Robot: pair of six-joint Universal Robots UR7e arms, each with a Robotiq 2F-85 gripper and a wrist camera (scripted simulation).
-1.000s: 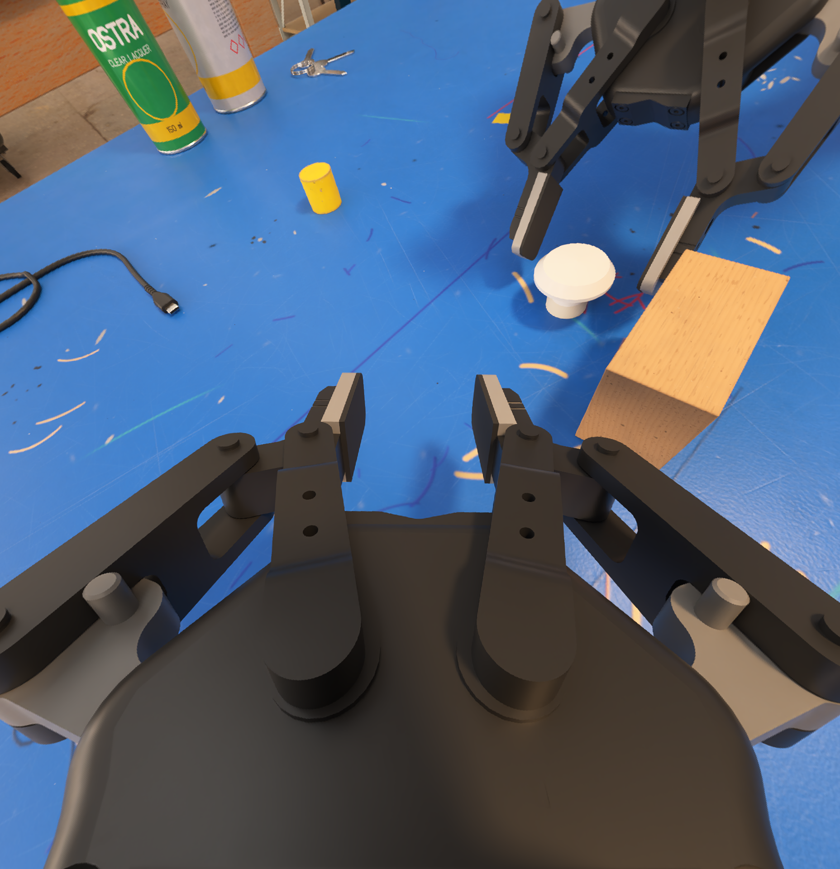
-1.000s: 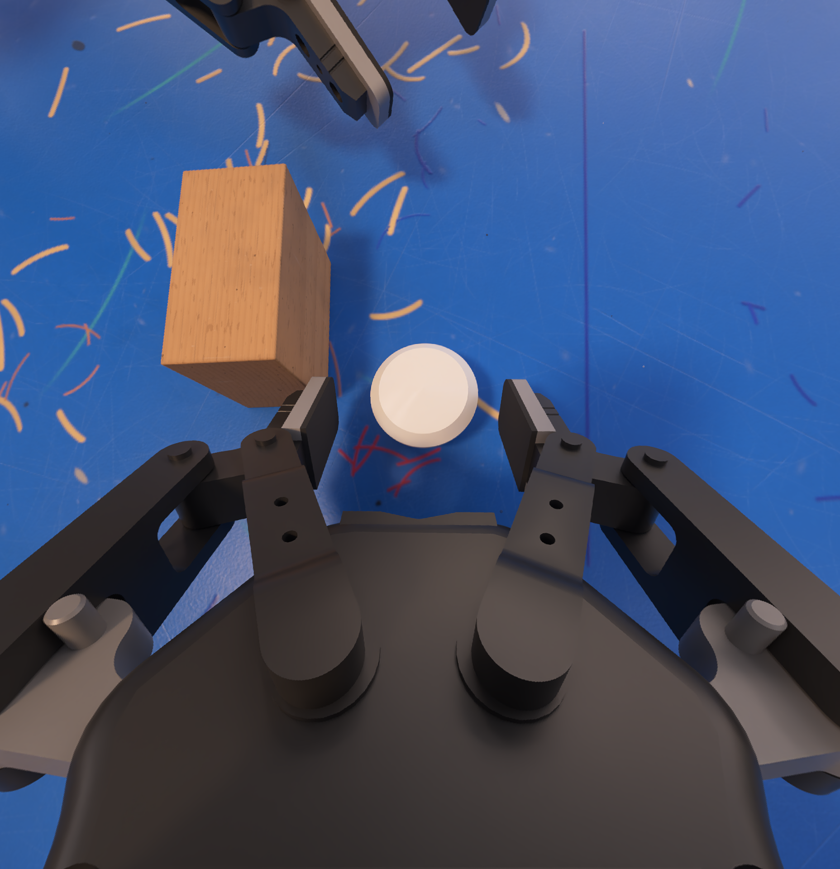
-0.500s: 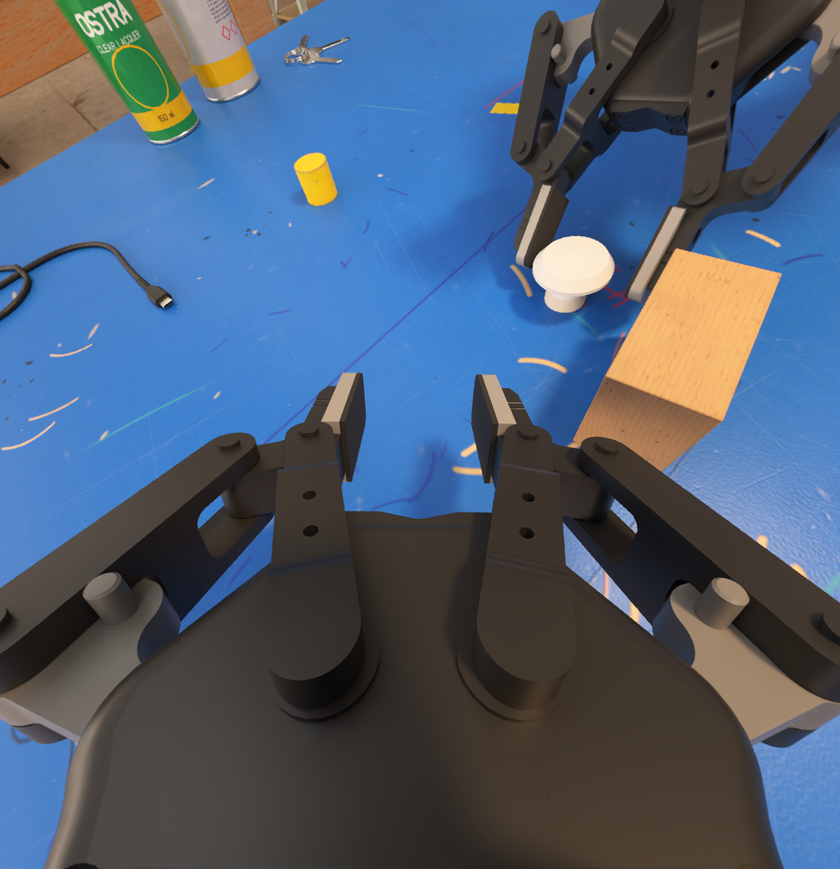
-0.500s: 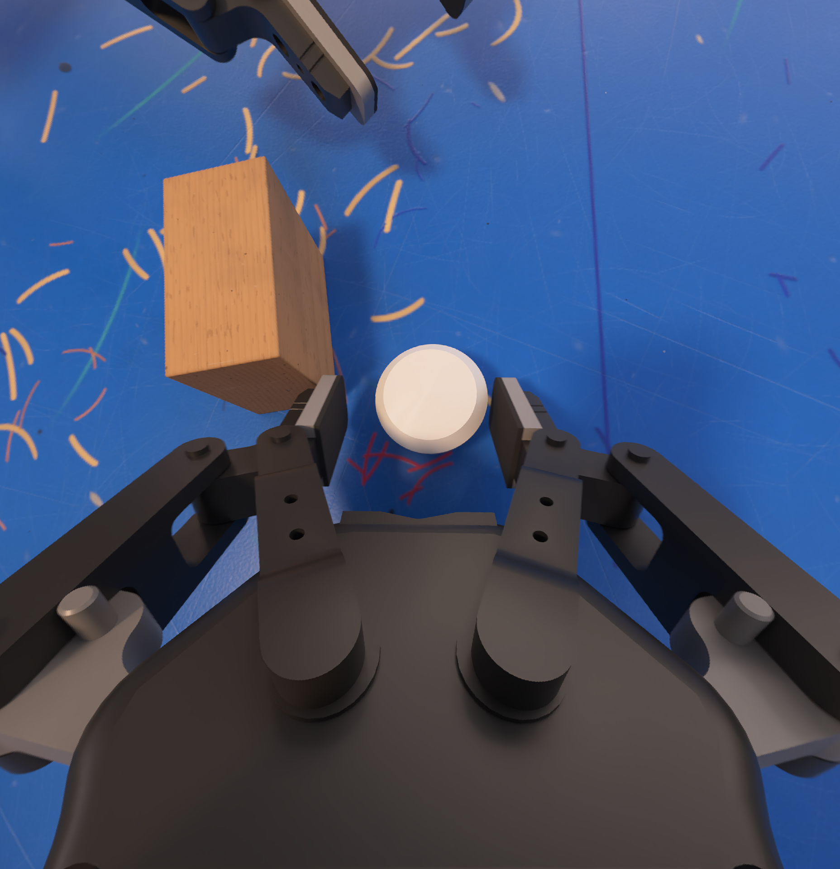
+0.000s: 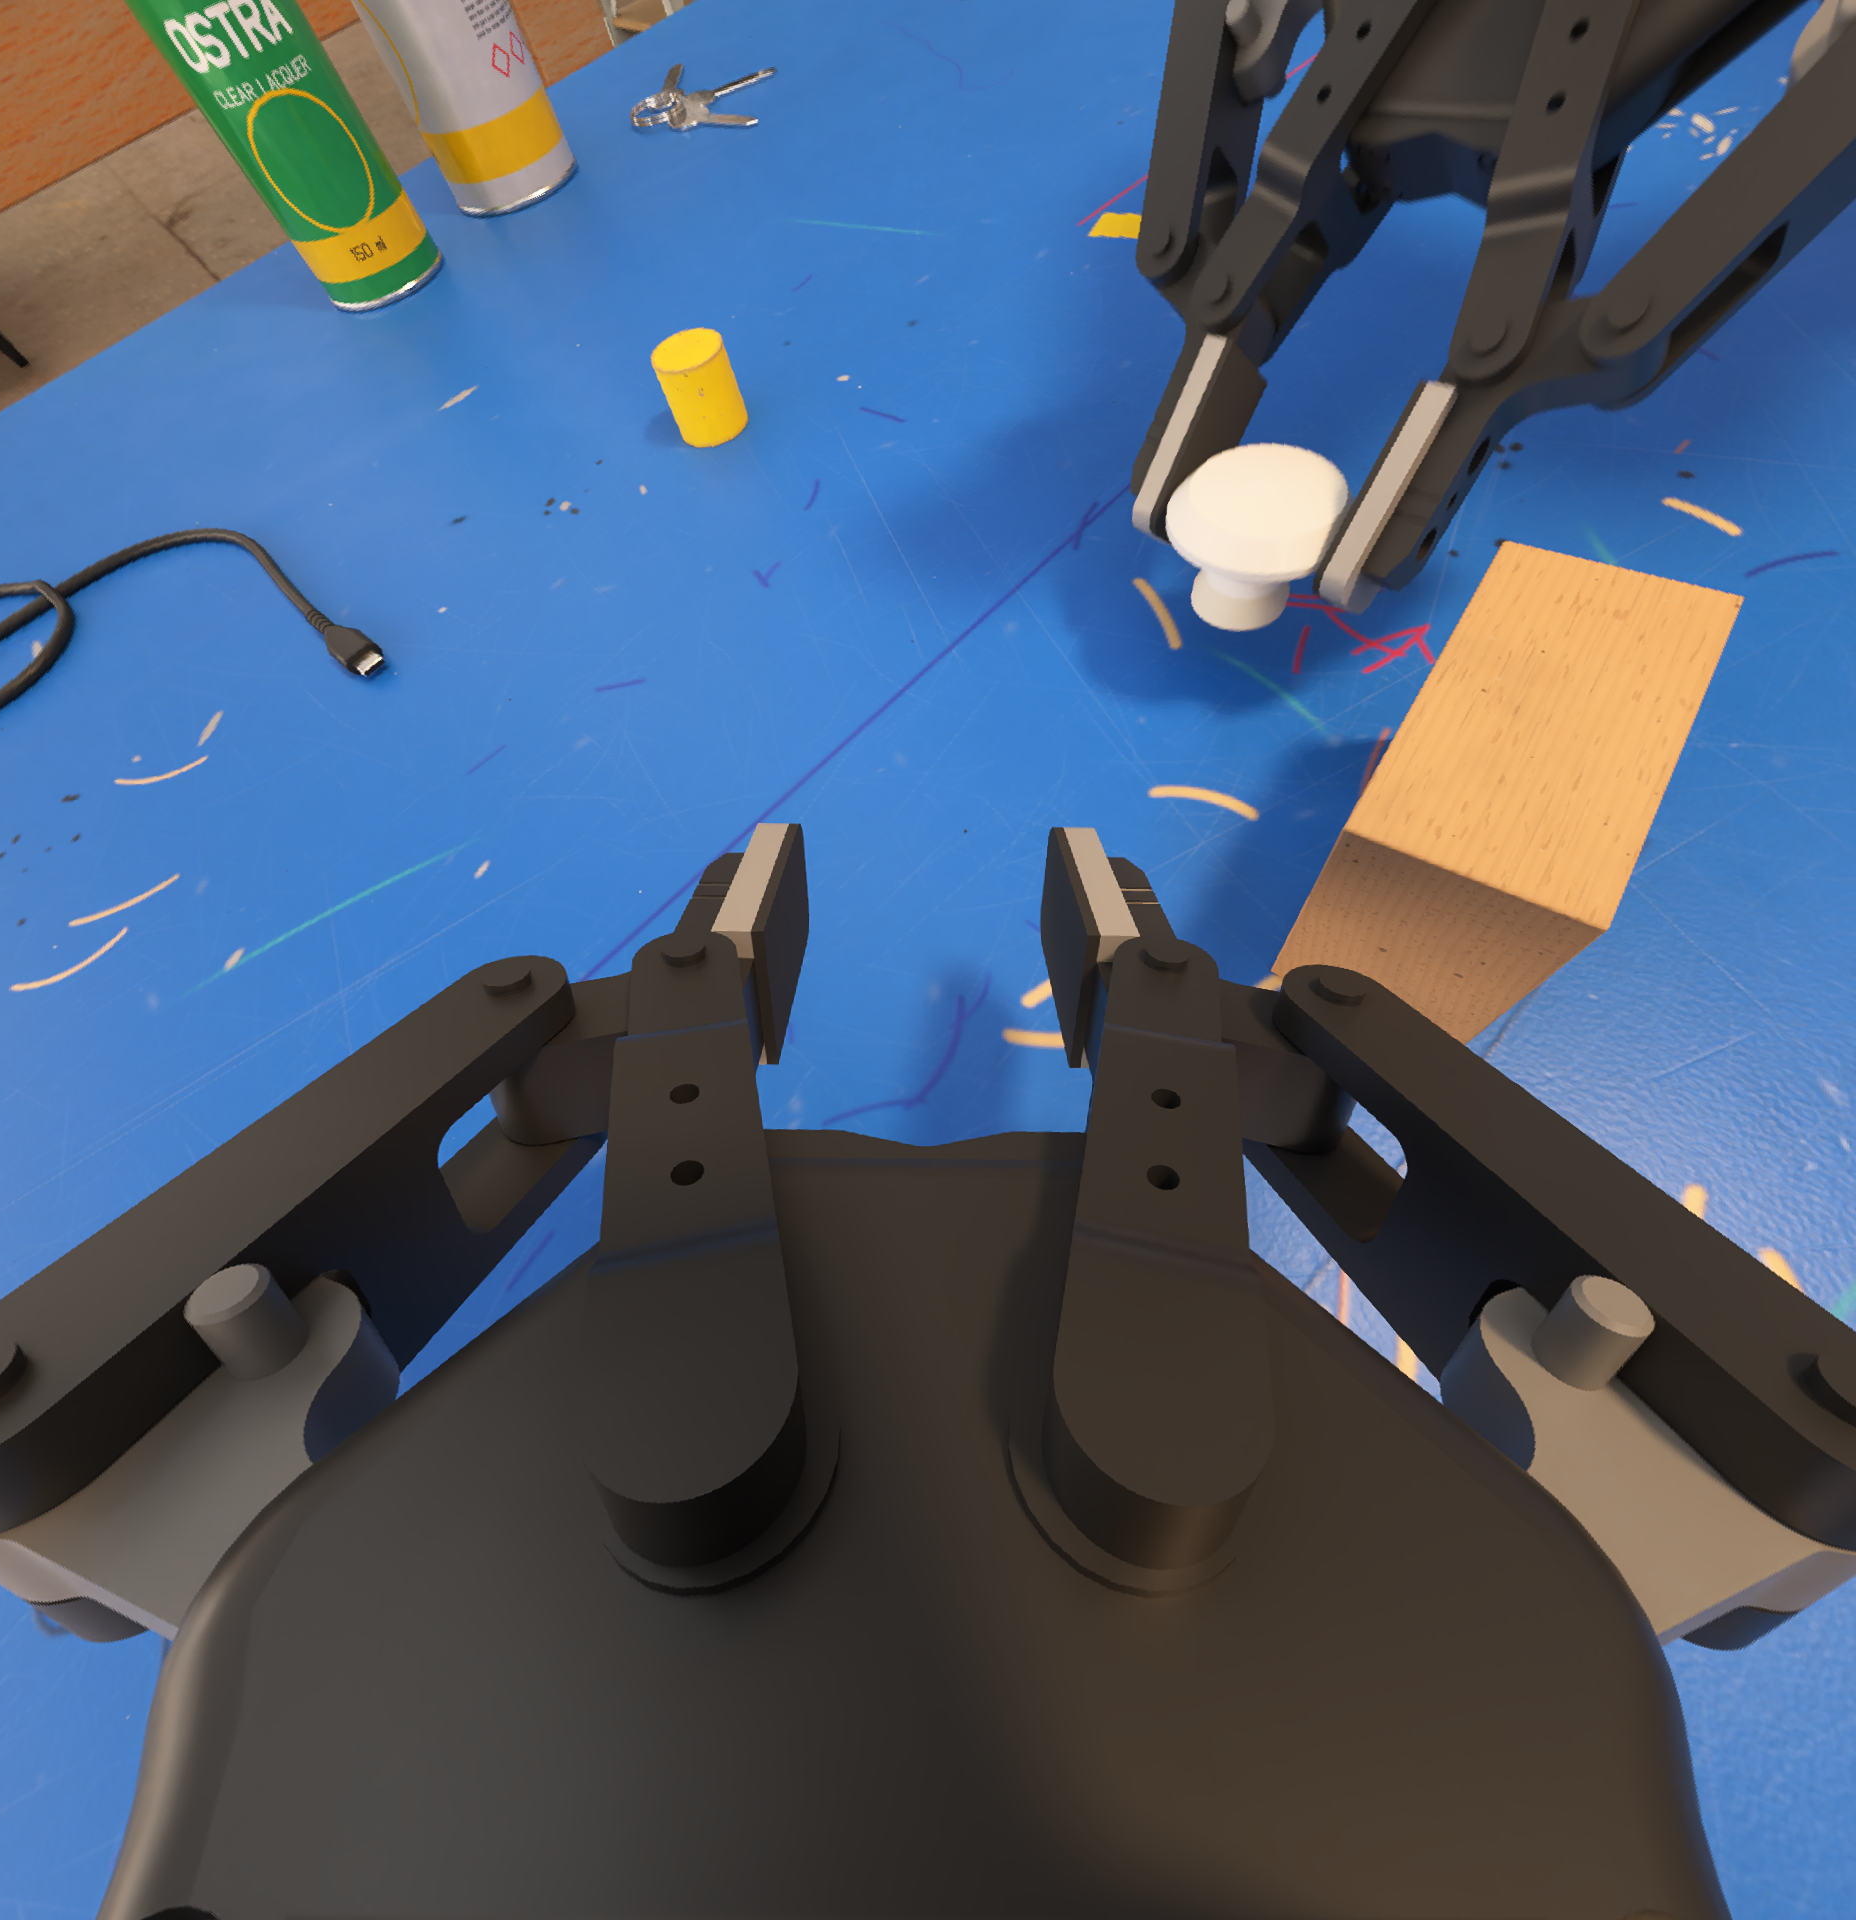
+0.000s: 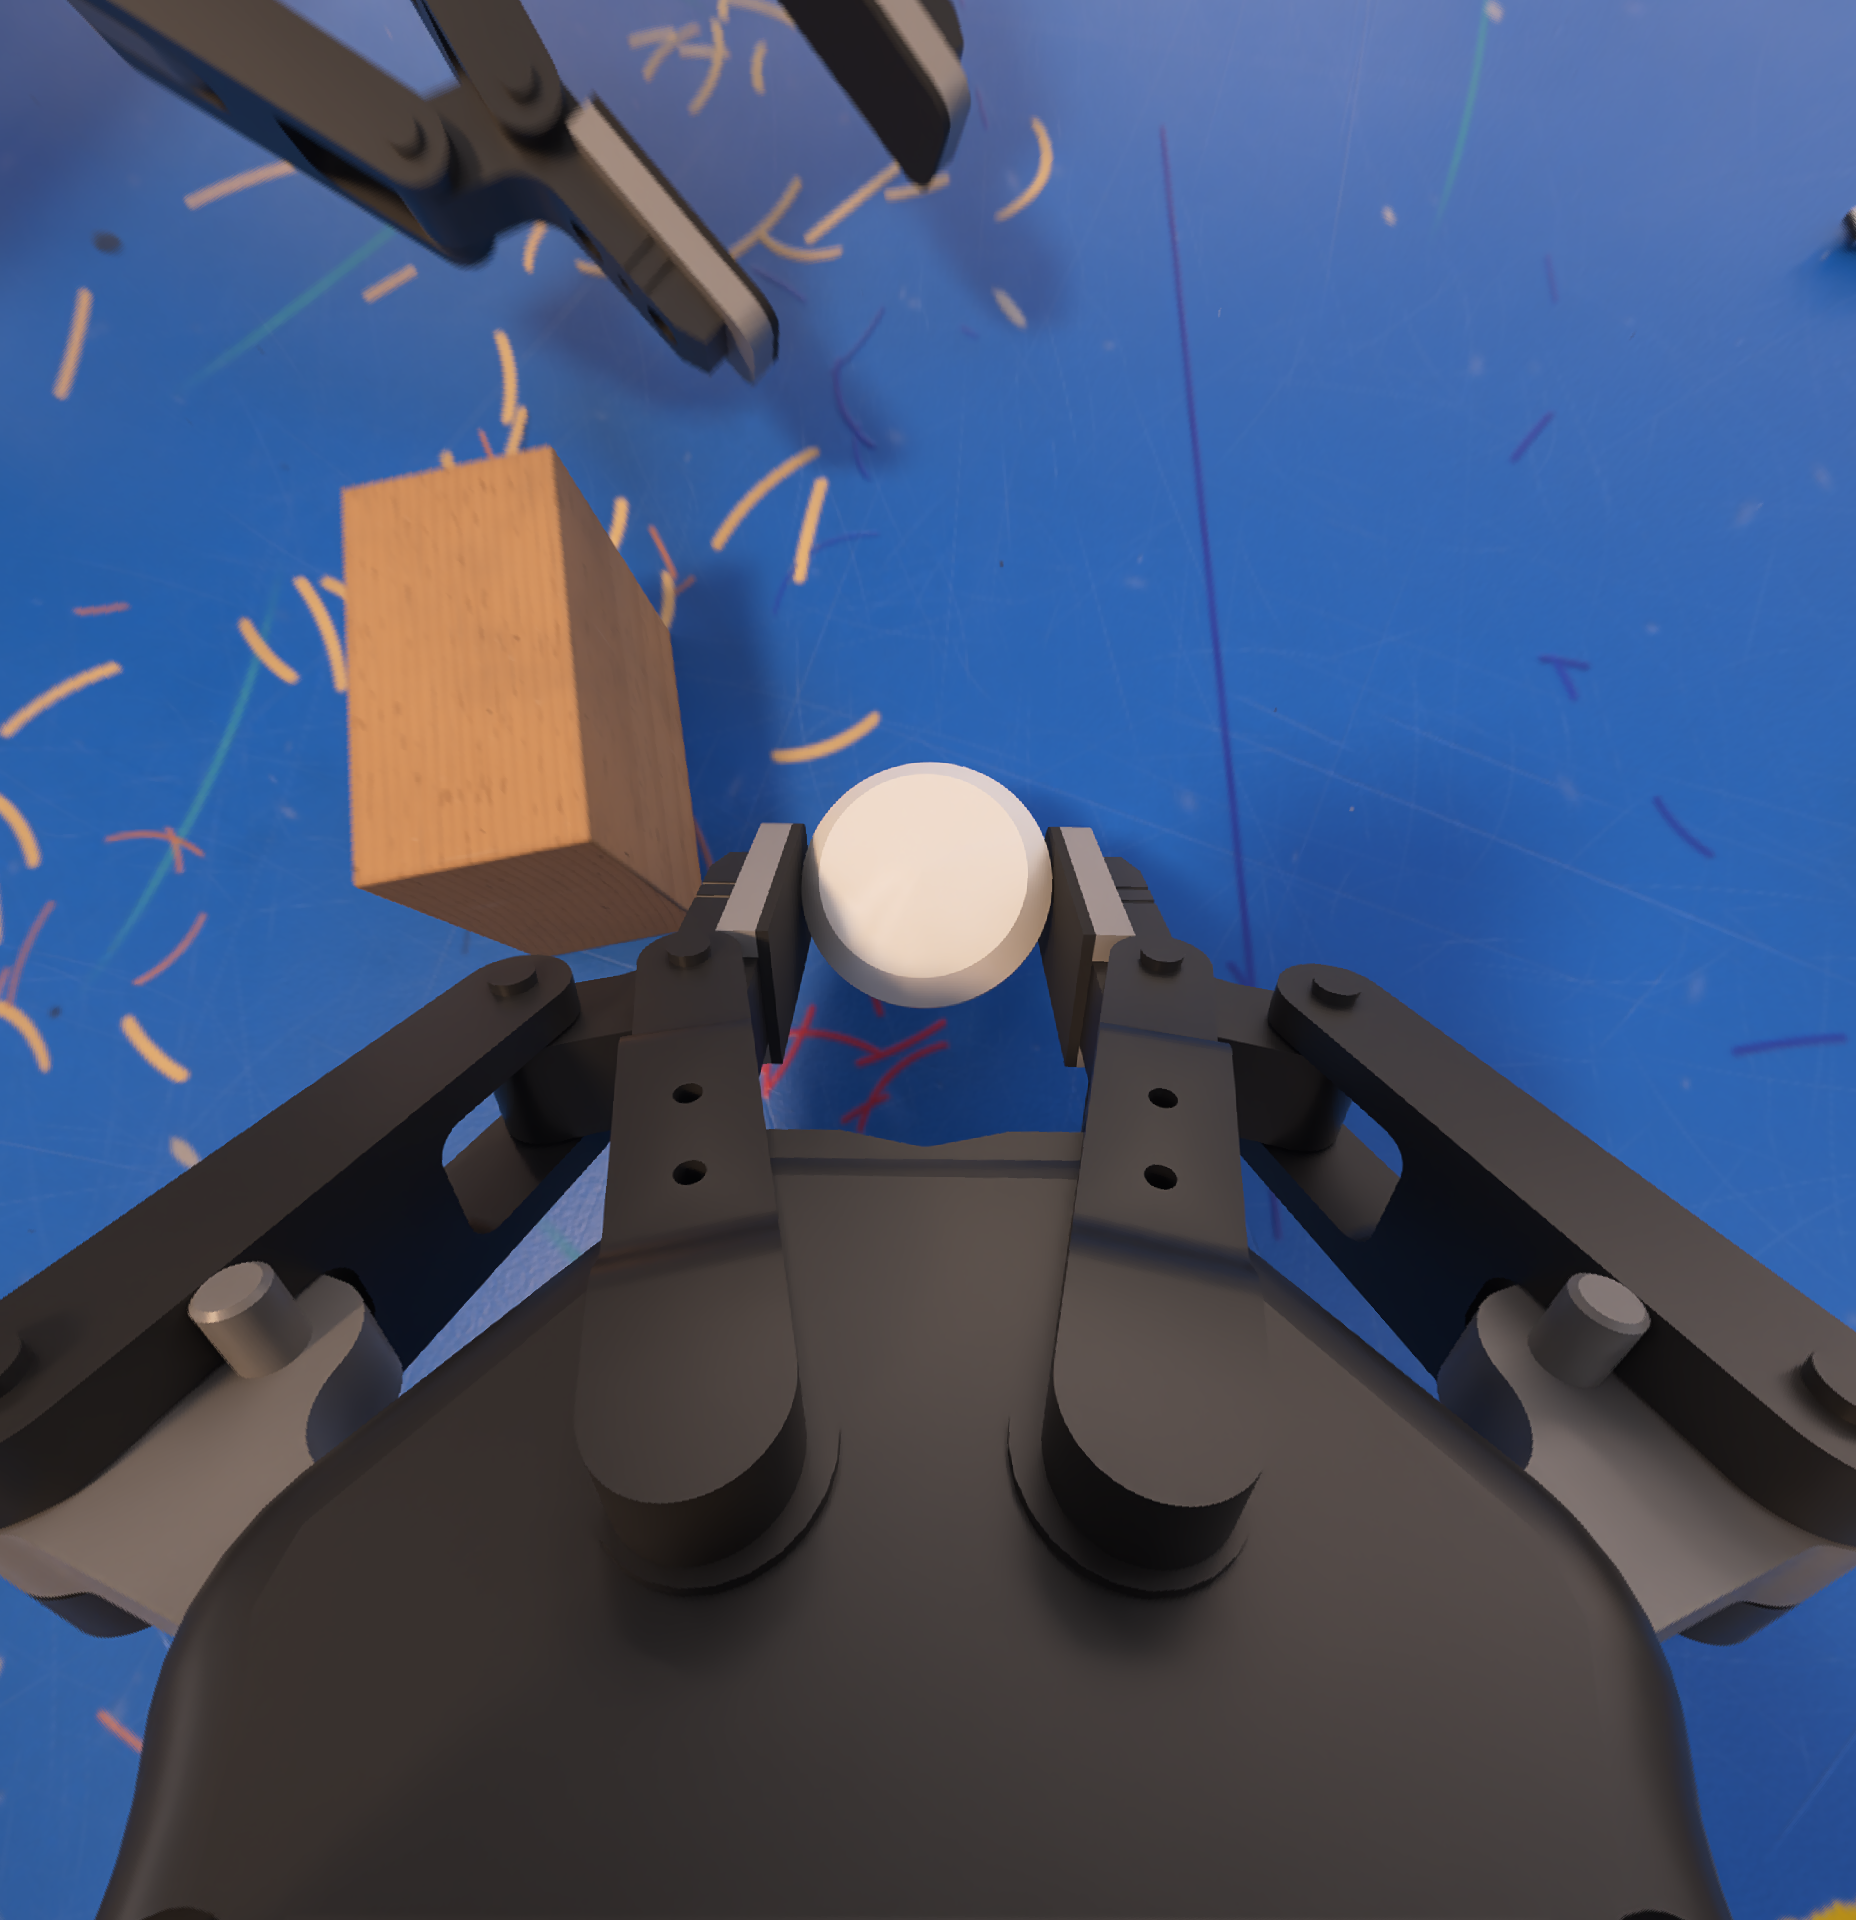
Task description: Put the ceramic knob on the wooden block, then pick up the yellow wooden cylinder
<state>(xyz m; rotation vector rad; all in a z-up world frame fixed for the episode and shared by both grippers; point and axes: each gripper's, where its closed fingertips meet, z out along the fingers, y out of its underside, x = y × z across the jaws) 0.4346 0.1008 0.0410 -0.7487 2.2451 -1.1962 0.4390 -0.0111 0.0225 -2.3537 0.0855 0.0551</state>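
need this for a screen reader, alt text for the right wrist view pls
The right pincer is shut on the white knob, seen from above over a scratched blue table. A wooden block lies just to the left, and the open left pincer hangs at the top.

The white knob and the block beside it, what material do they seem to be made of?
The knob, clamped in the right gripper, looks like glazed ceramic: smooth off-white cap with a soft sheen, though plastic could look similar. The block looks like unfinished light wood: fine grain lines on top, speckled end grain, matte.
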